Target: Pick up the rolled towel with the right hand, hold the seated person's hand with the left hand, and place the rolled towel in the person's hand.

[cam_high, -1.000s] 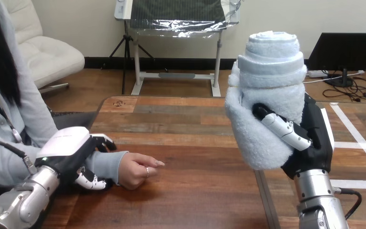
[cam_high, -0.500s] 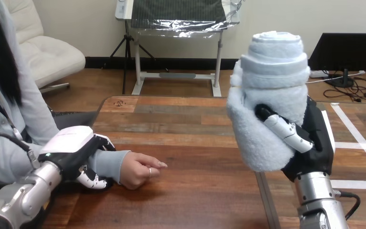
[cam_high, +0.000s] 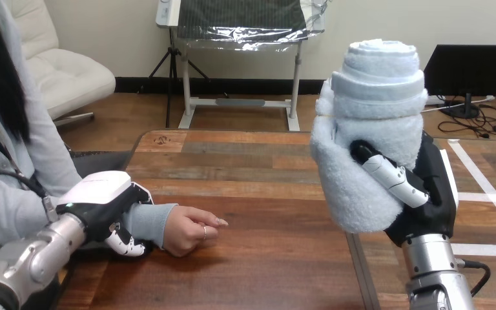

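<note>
At the lower left of the frame, the left hand (cam_high: 100, 206) sits on the person's wrist (cam_high: 143, 223), which is covered by a grey sleeve. Its thumb goes around the near side and its fingers (cam_high: 124, 246) reach over the far side, so it grasps the wrist. The silver forearm comes in from the bottom left corner. Just right of that grasp, the person's hand (cam_high: 190, 229) rests on the wooden table (cam_high: 265, 194), loosely curled, with the fingertips pointing toward frame center. At the right side of the frame, the right hand (cam_high: 429, 197) is raised above the table edge with its forearm coming up from the bottom edge. It is clenched around the rolled towel (cam_high: 371, 129), with the thumb pressed into the front of the roll and the palm behind it. The white towel stands upright in that grip, its spiral end facing up near the top of the frame and its lower end bulging below the thumb, clear of the tabletop. Towel and person's hand are well apart, with bare table between them.
</note>
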